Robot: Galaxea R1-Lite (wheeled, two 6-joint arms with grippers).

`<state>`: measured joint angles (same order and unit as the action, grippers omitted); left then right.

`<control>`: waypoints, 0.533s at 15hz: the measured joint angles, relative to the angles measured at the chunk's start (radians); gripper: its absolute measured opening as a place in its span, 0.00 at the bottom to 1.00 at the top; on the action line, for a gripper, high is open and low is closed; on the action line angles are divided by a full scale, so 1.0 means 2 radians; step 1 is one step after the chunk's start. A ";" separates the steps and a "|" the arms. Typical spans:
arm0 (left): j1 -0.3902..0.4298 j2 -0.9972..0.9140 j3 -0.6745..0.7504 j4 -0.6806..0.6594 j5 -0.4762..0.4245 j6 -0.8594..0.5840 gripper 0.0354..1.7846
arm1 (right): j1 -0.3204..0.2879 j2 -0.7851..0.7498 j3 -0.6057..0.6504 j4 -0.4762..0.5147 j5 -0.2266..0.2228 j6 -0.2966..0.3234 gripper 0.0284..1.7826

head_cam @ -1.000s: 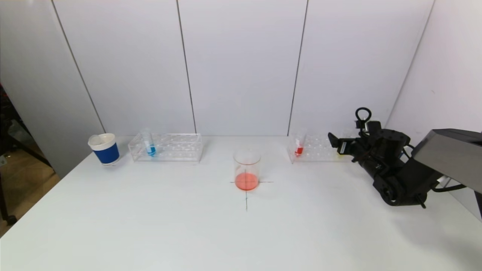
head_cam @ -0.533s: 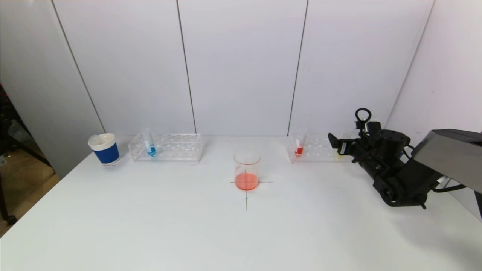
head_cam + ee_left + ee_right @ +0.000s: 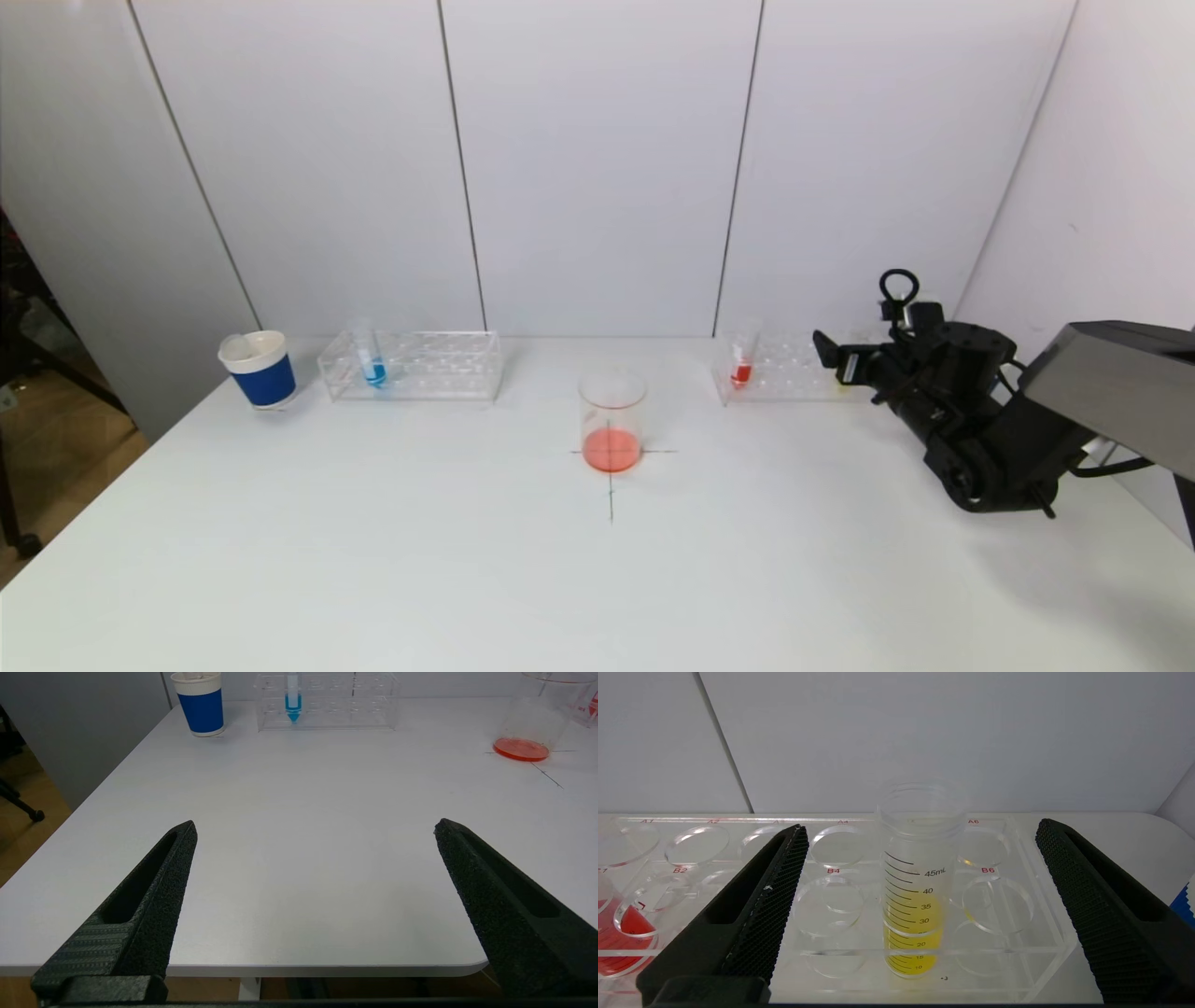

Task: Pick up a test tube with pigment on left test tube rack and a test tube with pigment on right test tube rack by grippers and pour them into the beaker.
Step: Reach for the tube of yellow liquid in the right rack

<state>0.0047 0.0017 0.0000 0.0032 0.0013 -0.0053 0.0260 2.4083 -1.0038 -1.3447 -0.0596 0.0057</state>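
A clear left rack (image 3: 411, 366) holds a test tube with blue pigment (image 3: 373, 366), also in the left wrist view as the blue tube (image 3: 293, 704). The right rack (image 3: 784, 369) holds a tube with red pigment (image 3: 742, 366) and a graduated tube with yellow pigment (image 3: 915, 914). My right gripper (image 3: 836, 359) is open at the right rack's right end, its fingers either side of the yellow tube and clear of it (image 3: 922, 826). The beaker (image 3: 611, 420) stands mid-table with orange-red liquid in it. My left gripper (image 3: 315, 828) is open and empty above the table's near edge.
A blue-and-white paper cup (image 3: 259, 369) stands left of the left rack. A thin cross (image 3: 611, 485) is drawn on the white table (image 3: 373, 541) under the beaker. Wall panels close the back and right side. The right arm's body (image 3: 990, 439) lies over the table's right part.
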 joint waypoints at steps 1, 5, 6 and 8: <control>0.000 0.000 0.000 0.000 0.000 0.000 0.99 | 0.000 0.000 0.000 0.000 0.000 0.000 0.99; 0.000 0.000 0.000 0.000 0.000 0.000 0.99 | 0.000 0.000 -0.001 0.001 0.000 -0.002 0.83; 0.000 0.000 0.000 0.000 0.000 0.000 0.99 | -0.001 0.000 -0.001 0.001 0.000 -0.002 0.76; 0.000 0.000 0.000 0.000 0.000 0.000 1.00 | -0.001 0.000 -0.002 0.002 0.000 -0.002 0.57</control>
<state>0.0051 0.0017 0.0000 0.0032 0.0013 -0.0053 0.0245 2.4087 -1.0077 -1.3411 -0.0596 0.0017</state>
